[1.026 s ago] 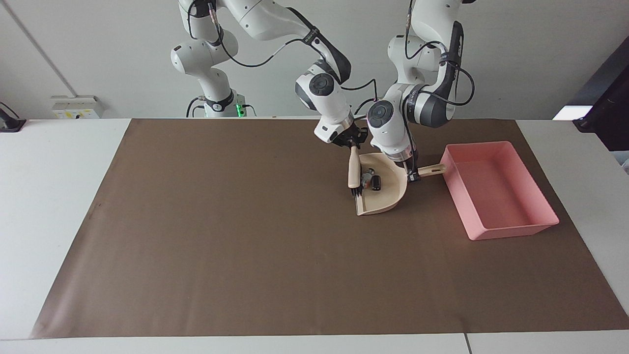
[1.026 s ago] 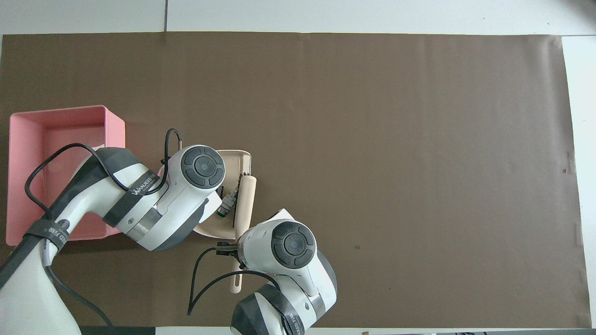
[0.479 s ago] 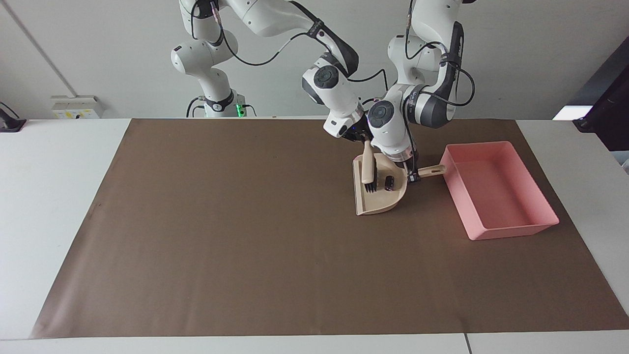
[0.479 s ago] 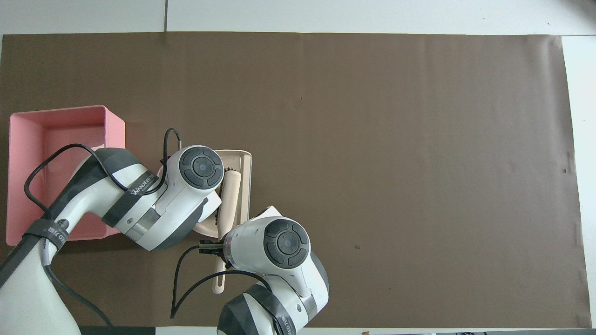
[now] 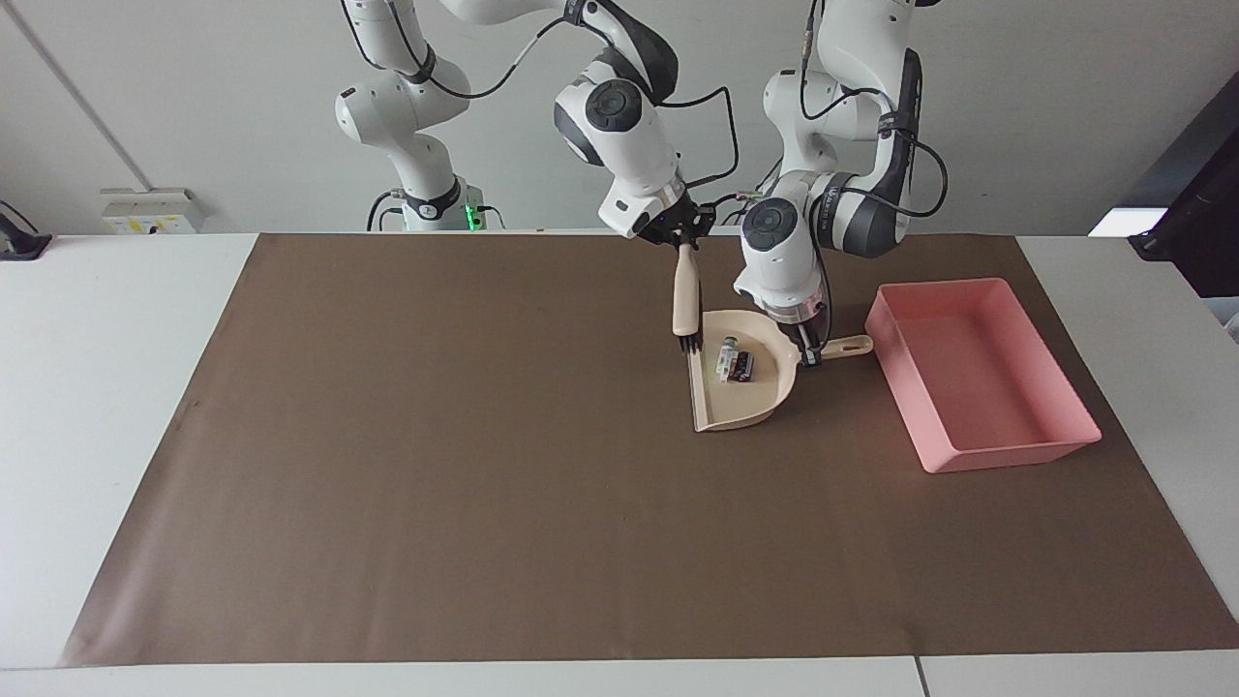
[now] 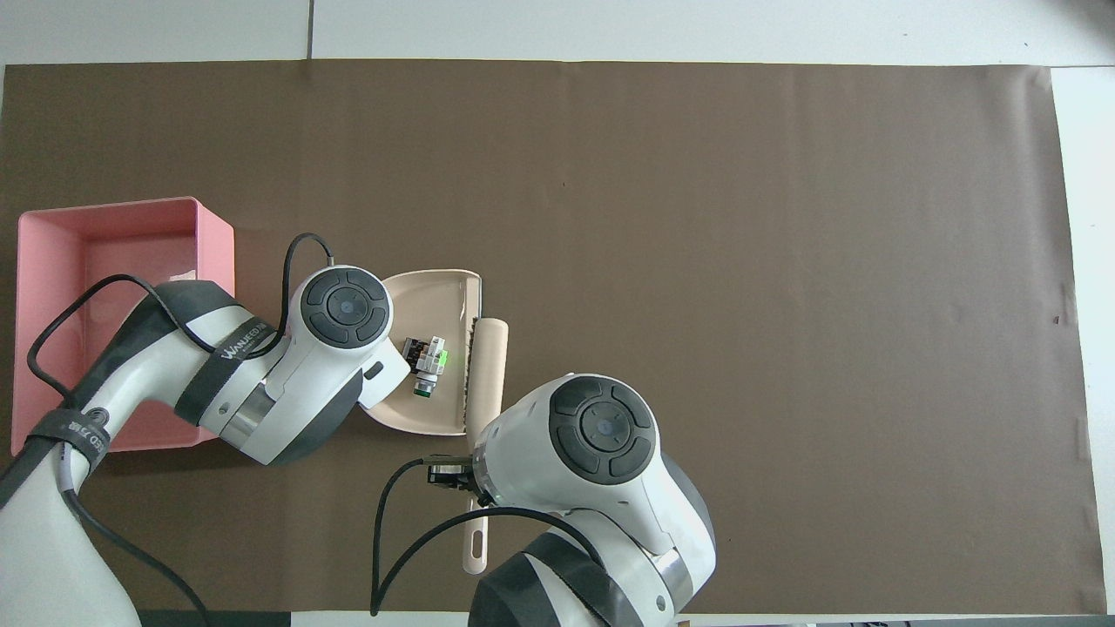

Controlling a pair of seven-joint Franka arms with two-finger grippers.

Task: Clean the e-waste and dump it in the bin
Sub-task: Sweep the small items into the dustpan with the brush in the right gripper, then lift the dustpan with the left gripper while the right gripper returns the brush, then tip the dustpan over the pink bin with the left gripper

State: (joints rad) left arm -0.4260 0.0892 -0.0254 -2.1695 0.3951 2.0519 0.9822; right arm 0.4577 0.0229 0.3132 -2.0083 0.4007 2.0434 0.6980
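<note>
My arms (image 5: 852, 208) are glossy white shells with dark grey joint bands, round grey caps (image 6: 347, 306), looping black cables (image 6: 409, 522), and small grey lettering.

A brown mat (image 5: 484, 465) covers the white table (image 5: 106, 407) (edges bare).

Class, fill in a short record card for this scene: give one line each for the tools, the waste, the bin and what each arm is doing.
dustpan: beige plastic dustpan flat on the brown mat, beside the bin
waste: small battery-like pieces lying in the dustpan
bin: shallow pink plastic tray, nothing visible in it
brush: beige-handled hand brush, bristles lifted above the dustpan's open edge
left gripper: shut on the dustpan's handle
right gripper: shut on the brush's handle
</note>
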